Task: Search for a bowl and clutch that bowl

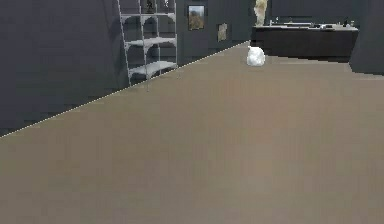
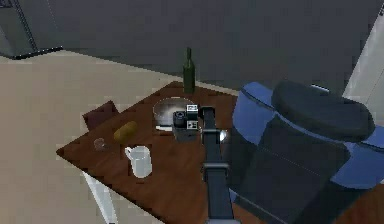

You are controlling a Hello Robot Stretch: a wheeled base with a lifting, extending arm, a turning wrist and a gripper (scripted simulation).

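Note:
In the arm side view a grey shallow bowl (image 2: 166,108) sits on a brown wooden table (image 2: 175,170), near its far edge. The dark arm (image 2: 214,175) rises from the bottom edge over the tabletop, ending at two white marked squares. Left of them the gripper (image 2: 178,121) lies at the bowl's near right rim. Whether it touches the bowl cannot be told, and I cannot tell whether it holds anything.
A dark green bottle (image 2: 187,70) stands behind the bowl. A white mug (image 2: 140,160), a yellowish lump (image 2: 125,130) and a small glass (image 2: 99,144) share the table. A blue armchair (image 2: 300,140) crowds the right. In the forward view: open floor, a white shelf (image 1: 148,40), a dark counter (image 1: 305,40).

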